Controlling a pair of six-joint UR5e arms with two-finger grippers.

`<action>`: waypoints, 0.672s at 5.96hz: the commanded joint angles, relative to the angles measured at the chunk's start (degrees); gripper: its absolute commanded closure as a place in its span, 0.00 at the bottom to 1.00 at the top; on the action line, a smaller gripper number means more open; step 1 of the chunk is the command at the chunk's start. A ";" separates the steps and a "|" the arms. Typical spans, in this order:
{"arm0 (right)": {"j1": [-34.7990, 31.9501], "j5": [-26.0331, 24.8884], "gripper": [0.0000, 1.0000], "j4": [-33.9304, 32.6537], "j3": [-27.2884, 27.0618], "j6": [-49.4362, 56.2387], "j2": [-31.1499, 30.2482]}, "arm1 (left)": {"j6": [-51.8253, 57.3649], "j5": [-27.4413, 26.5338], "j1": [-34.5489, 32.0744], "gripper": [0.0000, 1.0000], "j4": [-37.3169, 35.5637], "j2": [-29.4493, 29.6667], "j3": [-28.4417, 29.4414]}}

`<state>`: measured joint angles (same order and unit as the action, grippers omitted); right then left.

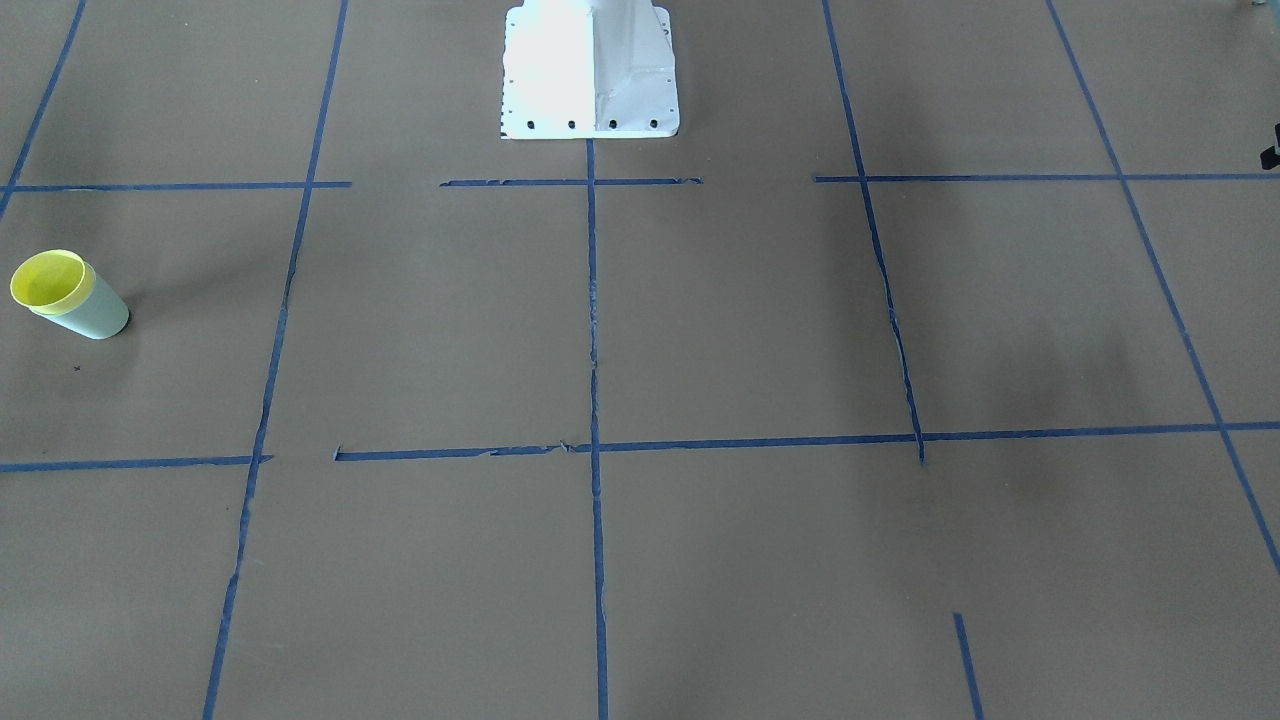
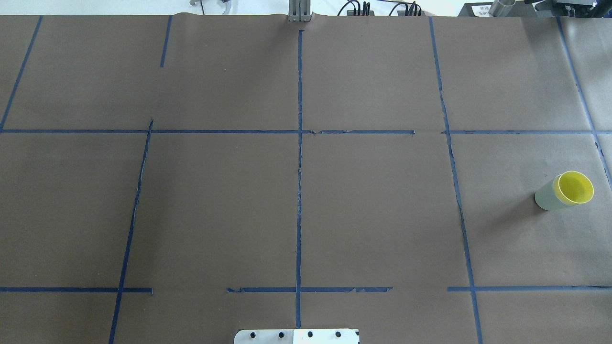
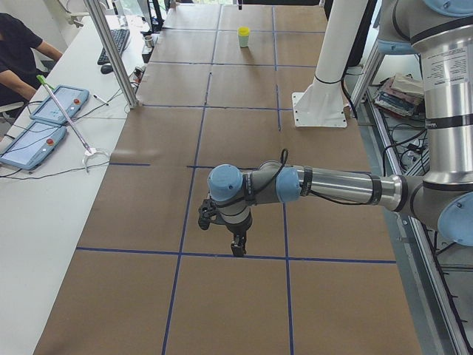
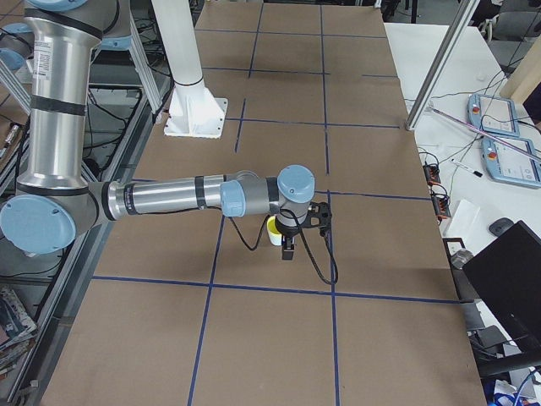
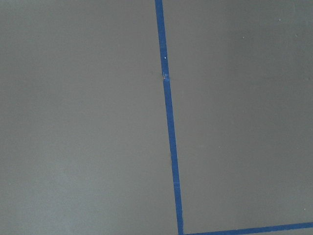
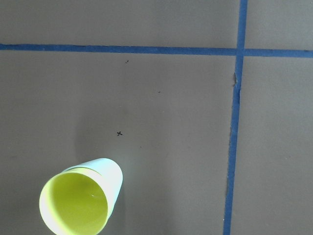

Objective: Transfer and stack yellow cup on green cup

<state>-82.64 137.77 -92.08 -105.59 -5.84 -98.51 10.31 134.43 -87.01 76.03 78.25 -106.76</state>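
Note:
The yellow cup (image 1: 48, 280) sits nested inside the green cup (image 1: 98, 314), upright on the brown table at the robot's far right. The pair also shows in the overhead view, yellow cup (image 2: 576, 187) in green cup (image 2: 547, 198), and in the right wrist view, yellow cup (image 6: 73, 208) in green cup (image 6: 111, 174). My right gripper (image 4: 288, 252) hangs above and beside the stack, free of it. My left gripper (image 3: 238, 250) hangs over bare table far from the cups. Both grippers show only in the side views, so I cannot tell whether they are open or shut.
The white robot pedestal (image 1: 590, 70) stands at mid table. Blue tape lines (image 2: 299, 191) grid the brown paper. A side table with tablets (image 3: 44, 122), a metal post (image 3: 111, 52) and a seated person (image 3: 15, 52) lie beyond the far edge.

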 commanded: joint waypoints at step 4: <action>-1.39 -4.18 0.00 -1.34 -0.05 2.68 -0.89 | 0.58 0.04 0.09 0.00 0.88 2.07 1.21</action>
<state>-84.01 133.70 -93.45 -105.72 -3.10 -99.39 10.77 134.45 -86.95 76.86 79.40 -105.17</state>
